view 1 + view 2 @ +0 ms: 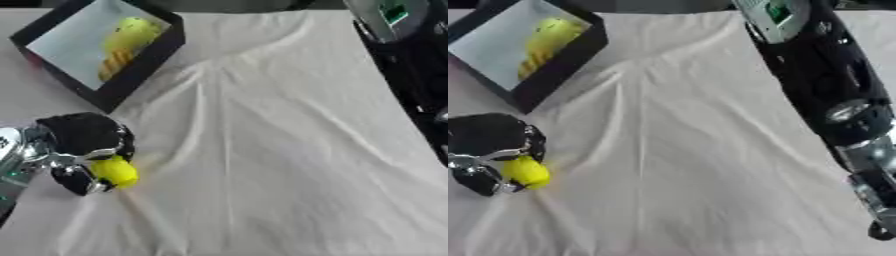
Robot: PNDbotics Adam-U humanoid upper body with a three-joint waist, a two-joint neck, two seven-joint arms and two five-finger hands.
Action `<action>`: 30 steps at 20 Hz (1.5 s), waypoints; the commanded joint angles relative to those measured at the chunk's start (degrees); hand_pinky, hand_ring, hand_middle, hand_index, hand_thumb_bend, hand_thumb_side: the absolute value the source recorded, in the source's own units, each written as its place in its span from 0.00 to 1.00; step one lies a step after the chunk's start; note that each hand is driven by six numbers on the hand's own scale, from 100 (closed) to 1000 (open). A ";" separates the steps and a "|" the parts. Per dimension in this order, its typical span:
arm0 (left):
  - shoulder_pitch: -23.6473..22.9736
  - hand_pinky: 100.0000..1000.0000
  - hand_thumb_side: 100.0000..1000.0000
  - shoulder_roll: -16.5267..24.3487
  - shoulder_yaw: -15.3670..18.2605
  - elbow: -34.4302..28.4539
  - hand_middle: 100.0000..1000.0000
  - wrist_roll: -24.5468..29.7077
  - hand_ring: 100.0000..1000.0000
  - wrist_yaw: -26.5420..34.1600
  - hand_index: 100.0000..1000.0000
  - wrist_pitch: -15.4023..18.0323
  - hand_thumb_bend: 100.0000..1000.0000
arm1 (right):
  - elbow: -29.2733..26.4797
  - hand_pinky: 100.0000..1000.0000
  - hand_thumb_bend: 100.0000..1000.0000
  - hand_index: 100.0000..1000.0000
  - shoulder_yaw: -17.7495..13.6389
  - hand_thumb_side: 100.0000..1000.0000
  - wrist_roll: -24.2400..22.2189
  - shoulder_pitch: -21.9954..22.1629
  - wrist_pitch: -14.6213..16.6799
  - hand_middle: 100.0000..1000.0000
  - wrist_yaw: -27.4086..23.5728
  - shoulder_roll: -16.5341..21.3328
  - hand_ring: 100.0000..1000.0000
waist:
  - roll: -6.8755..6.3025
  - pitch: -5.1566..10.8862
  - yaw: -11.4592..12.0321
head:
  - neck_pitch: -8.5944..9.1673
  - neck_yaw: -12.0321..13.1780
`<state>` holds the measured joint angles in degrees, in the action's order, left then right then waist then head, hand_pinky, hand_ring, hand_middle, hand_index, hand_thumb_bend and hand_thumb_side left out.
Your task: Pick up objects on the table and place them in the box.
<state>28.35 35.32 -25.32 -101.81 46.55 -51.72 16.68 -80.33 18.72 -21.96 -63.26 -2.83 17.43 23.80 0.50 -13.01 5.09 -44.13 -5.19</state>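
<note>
Yellow round object (115, 171), small and lemon-like, sits inside the curled fingers of the left hand (81, 145), which grips it at the lower left of the table. The hand is black with silver joints, and its fingers (77, 182) wrap the object from above and below, so only its outer side shows. Whether the object rests on the cloth or is lifted clear cannot be told. A wrinkled white tablecloth (262, 150) covers the table beneath. Well apart, at the upper left, stands the black box (131, 75) with a pale floor, and a yellow and orange item (127, 42) lies in it. The right arm (824, 75) runs down the right side; its hand's fingers are out of sight.
</note>
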 commanded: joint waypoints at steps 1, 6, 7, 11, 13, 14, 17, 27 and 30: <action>0.42 0.49 0.00 1.15 1.53 -1.57 0.42 -0.07 0.44 1.87 0.48 -0.56 0.13 | -0.47 0.87 0.00 0.81 -0.72 0.07 0.18 -0.82 -0.04 0.70 -0.18 0.40 0.77 | -0.17 1.00 0.15 | 0.01 -0.14; 0.65 0.46 0.00 1.59 4.34 -6.25 0.40 -2.12 0.42 6.09 0.46 -3.52 0.06 | -0.53 0.87 0.00 0.81 -0.88 0.06 0.36 -0.44 -0.08 0.70 -0.20 0.47 0.77 | -0.28 1.35 0.34 | 0.01 -0.25; 0.82 0.45 0.00 1.80 5.19 -7.55 0.40 -2.80 0.42 6.91 0.45 -4.35 0.06 | -0.52 0.87 0.00 0.81 -0.93 0.06 0.40 -0.30 -0.10 0.70 -0.21 0.50 0.77 | -0.33 1.44 0.41 | 0.01 -0.24; 1.90 0.44 0.00 3.58 9.16 -12.07 0.39 -6.41 0.42 9.79 0.44 -7.75 0.07 | -0.62 0.87 0.00 0.81 -1.16 0.05 0.67 0.18 -0.18 0.70 -0.32 0.60 0.77 | -0.58 1.94 0.57 | 0.01 -0.43; 3.16 0.43 0.00 5.08 11.41 -12.61 0.39 -9.57 0.41 11.16 0.43 -9.24 0.09 | -0.72 0.88 0.00 0.81 -1.38 0.04 1.06 0.57 -0.29 0.70 -0.49 0.61 0.77 | -0.76 2.29 0.62 | 0.01 -0.52; 3.94 0.43 0.00 5.95 12.35 -12.70 0.39 -11.17 0.41 11.76 0.43 -9.95 0.09 | -0.72 0.88 0.00 0.81 -1.47 0.05 1.29 0.81 -0.38 0.70 -0.59 0.57 0.77 | -0.85 2.47 0.63 | 0.01 -0.56; 6.35 0.42 0.00 8.49 14.56 -12.78 0.38 -14.10 0.40 14.96 0.42 -12.64 0.05 | -0.70 0.89 0.00 0.82 -1.76 0.06 1.97 1.71 -0.62 0.72 -1.19 0.28 0.78 | -1.14 3.00 0.60 | 0.01 -0.52; 15.15 0.41 0.00 13.22 18.06 -1.07 0.37 -20.42 0.39 16.40 0.42 -18.92 0.03 | -0.96 0.89 0.00 0.82 -2.04 0.08 2.57 2.47 -0.86 0.72 -2.60 -0.30 0.78 | -1.39 3.41 -0.95 | 0.01 0.76; 20.53 0.41 0.00 13.34 18.27 10.11 0.36 -22.91 0.39 15.98 0.41 -19.17 0.01 | -0.83 0.89 0.00 0.82 -1.86 0.09 2.48 2.46 -0.95 0.72 -2.60 -0.66 0.78 | -1.72 3.27 -1.78 | 0.02 1.55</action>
<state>47.49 46.46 -8.24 -94.90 24.76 -35.35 -2.38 -80.35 17.33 -19.64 -59.89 -3.63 15.05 22.82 -1.04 -11.31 3.20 -44.17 -4.04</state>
